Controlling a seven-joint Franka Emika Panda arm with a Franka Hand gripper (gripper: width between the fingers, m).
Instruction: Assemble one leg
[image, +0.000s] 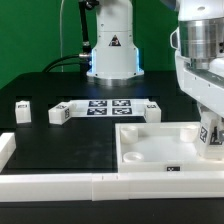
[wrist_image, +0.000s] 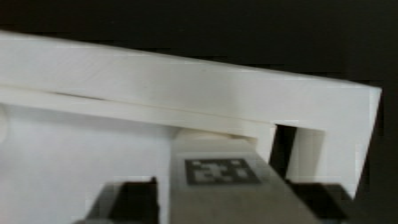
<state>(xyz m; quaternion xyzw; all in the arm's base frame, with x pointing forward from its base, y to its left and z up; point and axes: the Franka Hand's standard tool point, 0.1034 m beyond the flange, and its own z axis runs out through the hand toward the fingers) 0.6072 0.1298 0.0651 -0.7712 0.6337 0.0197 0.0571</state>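
My gripper (image: 212, 142) is at the exterior view's right, shut on a leg (image: 206, 134), a small white peg with a black-and-white tag. It holds the leg upright at the right edge of the large white panel (image: 150, 150), by a corner recess. In the wrist view the tagged leg (wrist_image: 217, 172) sits between my dark fingers (wrist_image: 135, 200), with the white panel (wrist_image: 143, 100) just beyond it. Three more legs lie on the black table: one at far left (image: 22, 108), one beside it (image: 60, 113) and one further right (image: 150, 108).
The marker board (image: 105, 107) lies flat between the loose legs. The robot base (image: 112, 45) stands at the back. A white raised rim (image: 90, 186) runs along the table's front and left side.
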